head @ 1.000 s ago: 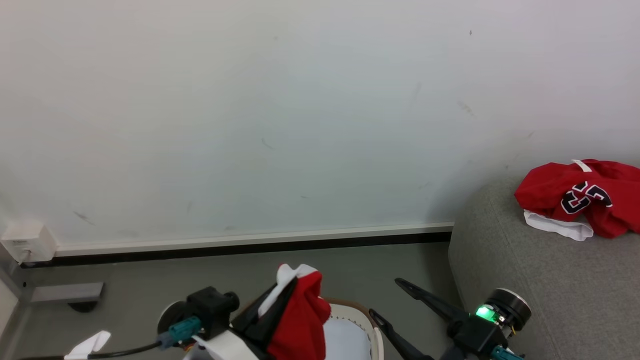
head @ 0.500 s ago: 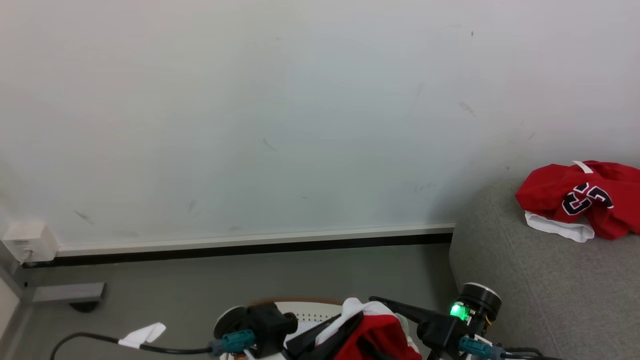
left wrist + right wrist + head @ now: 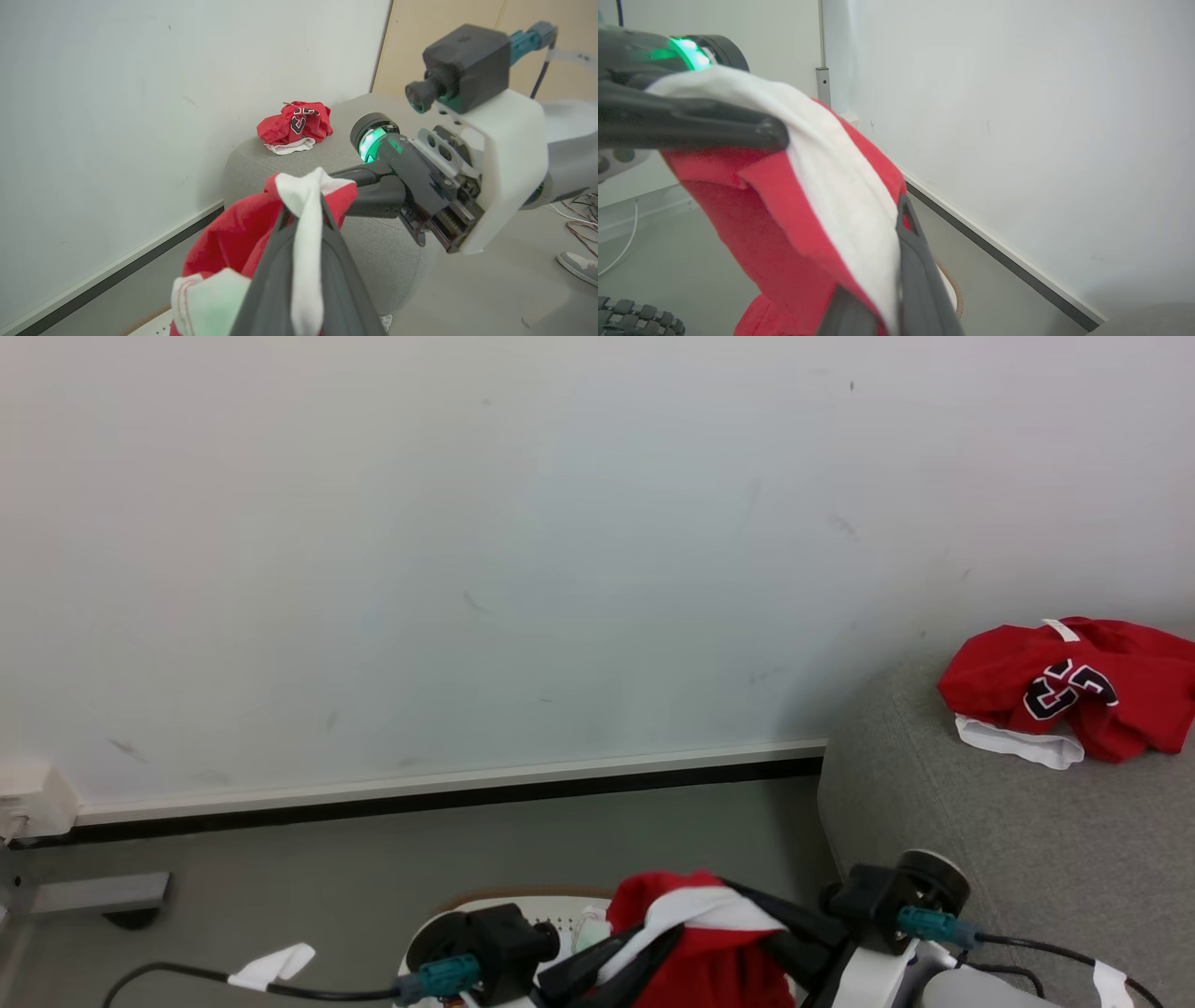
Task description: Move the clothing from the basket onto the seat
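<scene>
One piece of red clothing point(image 3: 700, 971) with a white band hangs between both grippers above the basket point(image 3: 523, 902), whose brown rim peeks out below. My left gripper point(image 3: 302, 210) is shut on the white band from below. My right gripper point(image 3: 348, 186) comes in from the right and is shut on the same fold; in its own view the fingers point(image 3: 909, 252) pinch the band. Another red garment point(image 3: 1064, 691) with black numerals lies bunched on the grey seat point(image 3: 980, 859) at the right.
A white wall with a dark skirting strip point(image 3: 448, 798) runs behind the grey-green floor point(image 3: 373, 859). A grey foot of some furniture point(image 3: 89, 894) stands at the far left. A shoe point(image 3: 579, 267) and loose cables point(image 3: 584, 219) lie on the floor past the seat.
My left gripper carried the held garment to the right. My right gripper swung in from the right, met the cloth and shut on it. The head view shifted slightly.
</scene>
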Motion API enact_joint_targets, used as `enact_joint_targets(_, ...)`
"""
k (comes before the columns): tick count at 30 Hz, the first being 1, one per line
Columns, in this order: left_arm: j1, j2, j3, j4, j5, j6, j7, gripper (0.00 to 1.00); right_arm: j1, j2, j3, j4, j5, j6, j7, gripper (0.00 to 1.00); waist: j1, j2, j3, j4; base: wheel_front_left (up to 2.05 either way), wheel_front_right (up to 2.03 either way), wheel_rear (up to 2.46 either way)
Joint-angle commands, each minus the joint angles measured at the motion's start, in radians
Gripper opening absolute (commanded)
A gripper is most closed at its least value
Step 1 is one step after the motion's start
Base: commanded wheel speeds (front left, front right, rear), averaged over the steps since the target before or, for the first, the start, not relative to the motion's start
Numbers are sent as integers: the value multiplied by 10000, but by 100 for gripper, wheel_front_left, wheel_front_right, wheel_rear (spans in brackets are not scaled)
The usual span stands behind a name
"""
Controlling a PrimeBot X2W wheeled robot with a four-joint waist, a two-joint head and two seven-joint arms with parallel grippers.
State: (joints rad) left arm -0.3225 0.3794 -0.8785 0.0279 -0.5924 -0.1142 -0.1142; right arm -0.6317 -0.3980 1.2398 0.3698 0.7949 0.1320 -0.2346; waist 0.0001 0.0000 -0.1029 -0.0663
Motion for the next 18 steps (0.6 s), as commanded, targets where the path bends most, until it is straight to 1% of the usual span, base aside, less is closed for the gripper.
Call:
enact_joint_targets(1,-42,-24,44,36,-6,23,-101,100,-115,-159,-143,115,54,-26,-70,0,-1,0,34,-58,0,0,0)
enact_joint_targets(4,-75,-106,51,227,51,89,-207,100,-188,-301,-478,216,131,-26,-162,0,-1,0,104,-226,0,0,0)
enact_joint_targets(7,-100,-217,47,444,72,155,-363,100,-280,-504,-839,281,124,-26,-231,0,-1,0,176,-541,0,0,0)
enact_joint_targets(8,-109,-259,32,510,75,164,-402,100,-285,-566,-976,295,125,-26,-233,0,-1,0,201,-662,0,0,0)
enact_joint_targets(9,-124,-331,-1,646,61,162,-495,100,-296,-671,-1225,309,62,-26,-239,0,-1,0,242,-934,0,0,0)
enact_joint_targets(18,-340,-687,-182,1238,122,117,-802,100,-269,-1115,-2207,78,-228,-26,-296,0,-1,0,477,-2096,0,0,0)
